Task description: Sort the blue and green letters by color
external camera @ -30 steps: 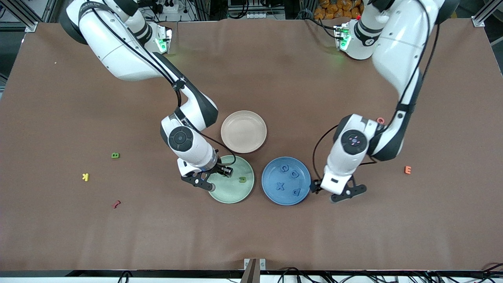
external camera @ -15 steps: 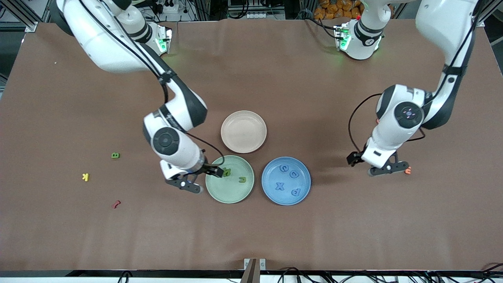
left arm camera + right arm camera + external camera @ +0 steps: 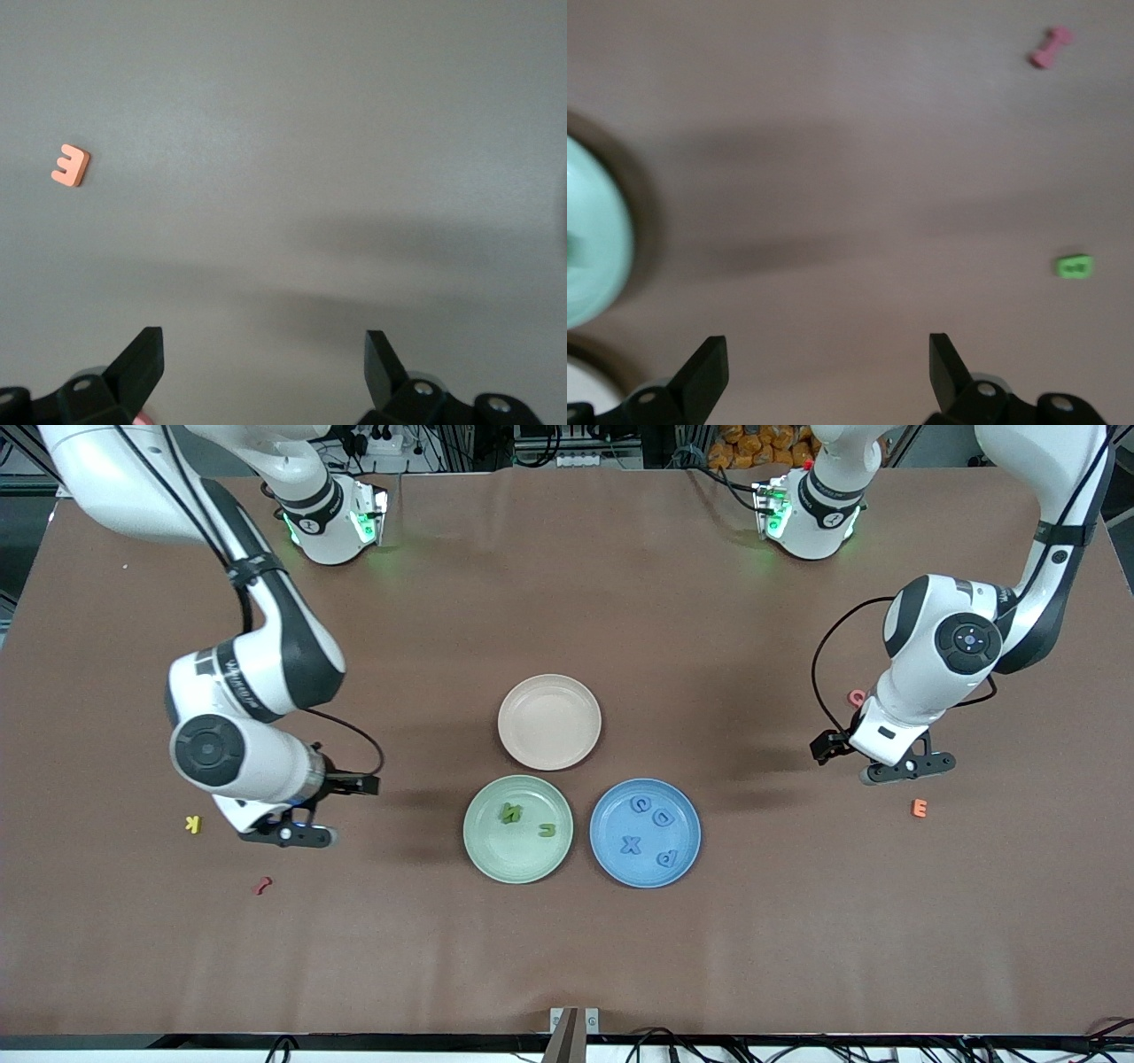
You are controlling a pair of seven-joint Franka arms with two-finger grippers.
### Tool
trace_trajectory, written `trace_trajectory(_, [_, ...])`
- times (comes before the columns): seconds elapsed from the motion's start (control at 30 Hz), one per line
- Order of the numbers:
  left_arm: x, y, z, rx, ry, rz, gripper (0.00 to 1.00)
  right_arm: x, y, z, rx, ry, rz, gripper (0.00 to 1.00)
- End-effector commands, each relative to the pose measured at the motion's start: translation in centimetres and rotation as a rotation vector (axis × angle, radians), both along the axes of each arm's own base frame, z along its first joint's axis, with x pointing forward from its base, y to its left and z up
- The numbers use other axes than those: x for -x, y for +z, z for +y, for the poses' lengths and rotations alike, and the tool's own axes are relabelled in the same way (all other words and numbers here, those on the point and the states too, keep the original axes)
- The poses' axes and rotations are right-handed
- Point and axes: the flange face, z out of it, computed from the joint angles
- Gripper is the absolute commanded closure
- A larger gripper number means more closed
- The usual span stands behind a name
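Four blue letters [image 3: 649, 833] are lying in the blue plate [image 3: 687, 856], and two green letters [image 3: 527, 821] are lying in the green plate [image 3: 496, 859] beside it. Another green letter [image 3: 1074, 266] is lying on the table toward the right arm's end. The right gripper [image 3: 323, 810] is hanging over bare table there, fingers spread wide and holding nothing. The left gripper [image 3: 873, 760] is hovering over the table near the orange E [image 3: 920, 808], jaws fully apart and empty.
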Motion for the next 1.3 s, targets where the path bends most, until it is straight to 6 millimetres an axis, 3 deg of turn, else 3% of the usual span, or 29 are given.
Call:
trace_trajectory(0.0, [-2.1,5.0,0.0,0.025,0.048,0.043,0.0,2.3,-0.5,-3.6,0.021,0.018,0.016,0.0])
trace_trajectory(0.1, [-2.8,7.4,0.0,0.014,0.039,0.087,0.0,2.9,-1.1,-5.6,0.017,0.029,0.013,0.0])
trace_trajectory(0.33, [-3.7,13.9,2.6,-0.015,-0.051,0.138,0.0,5.5,-3.5,-10.1,-0.011,0.098,-0.083,0.0])
trace_trajectory(0.53, [-4.0,18.9,3.9,-0.024,-0.126,0.136,0.0,5.8,-4.5,-13.3,-0.023,0.122,-0.078,0.0])
trace_trajectory(0.7, [-3.5,21.3,4.4,-0.032,-0.122,0.096,0.0,6.1,-5.2,-15.4,-0.033,0.158,-0.078,0.01])
trace_trajectory(0.97, [-1.8,25.6,8.4,0.018,-0.157,0.031,0.0,7.7,-8.5,-18.7,-0.042,0.202,-0.139,0.02])
trace_trajectory(1.27, [-0.7,27.4,7.1,0.043,-0.182,0.019,0.0,8.3,-11.4,-20.9,-0.026,0.233,-0.142,0.1])
